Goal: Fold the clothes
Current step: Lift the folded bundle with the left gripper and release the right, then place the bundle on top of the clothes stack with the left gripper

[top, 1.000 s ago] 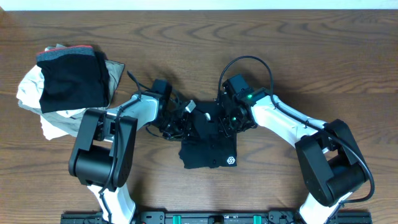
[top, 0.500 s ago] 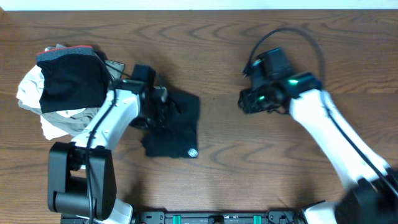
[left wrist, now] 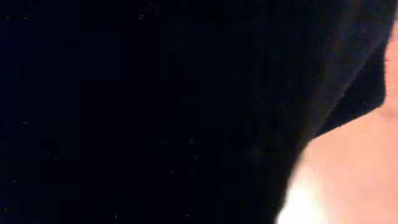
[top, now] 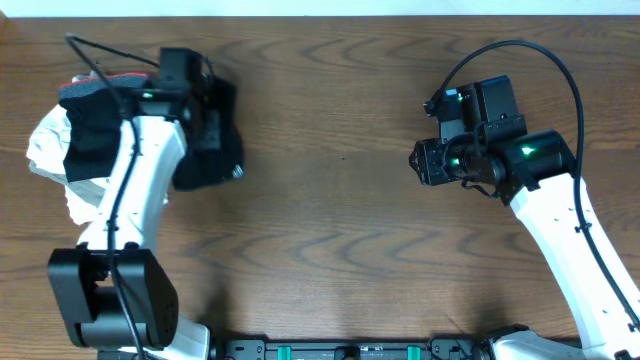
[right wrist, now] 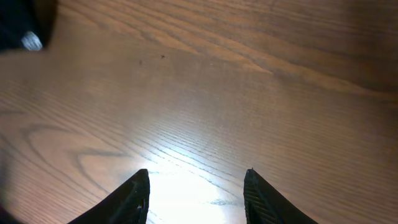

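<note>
The clothes (top: 205, 165), a folded black garment with a small white logo, hang at the far left beside the pile, and my left gripper (top: 212, 118) is shut on them. In the left wrist view black fabric (left wrist: 155, 112) fills nearly everything and hides the fingers. My right gripper (top: 420, 162) is over bare wood at the right, far from the clothes. It stands open (right wrist: 196, 180) with nothing between its fingers. A corner of the clothes (right wrist: 15, 25) shows at the top left of the right wrist view.
A pile of white, beige and grey red-edged garments (top: 60, 165) with a plain black piece (top: 100, 135) on top lies at the far left, partly beneath the raised left arm. The wooden table (top: 330, 230) spans the view.
My left arm has swung the clothes from the table's middle to the far left by the pile. The right arm has pulled back to the right, away from the fabric.
</note>
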